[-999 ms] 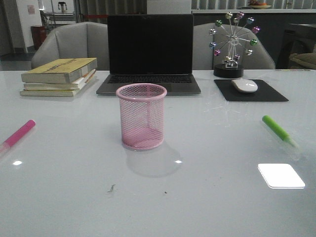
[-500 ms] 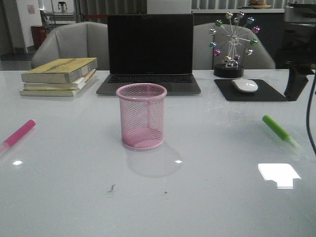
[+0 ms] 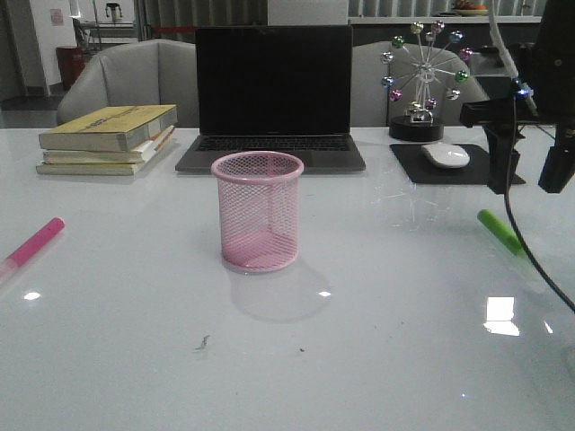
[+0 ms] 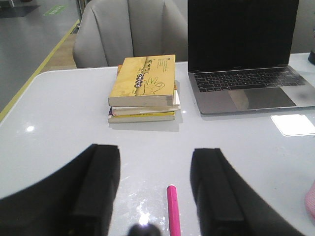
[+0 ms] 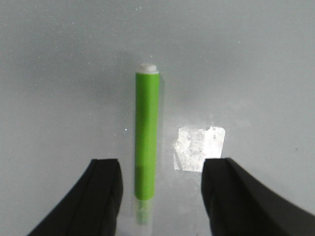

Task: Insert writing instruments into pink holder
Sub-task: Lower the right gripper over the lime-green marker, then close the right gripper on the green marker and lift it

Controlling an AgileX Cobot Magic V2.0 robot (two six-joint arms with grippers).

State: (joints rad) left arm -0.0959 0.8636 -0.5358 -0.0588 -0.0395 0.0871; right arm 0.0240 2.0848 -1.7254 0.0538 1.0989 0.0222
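The pink holder stands upright mid-table, with nothing showing through its mesh. At the left edge of the table lies the pink marker. My left gripper is part open high above the table, pointing nearly level, and the pink marker lies flat on the table, well away from its fingers. The green marker lies on the right side of the table. My right gripper hangs open just above it. Seen from that wrist, the green marker lies between the fingers of the right gripper, its pale end towards the wrist.
A laptop sits open behind the holder, with a stack of books to its left. A mouse on a black pad and a ferris-wheel ornament stand at the back right. The right arm's cable hangs over the table's right edge.
My right arm has come into the front view from the upper right and moved down over the green marker. The markers and the holder have not moved.
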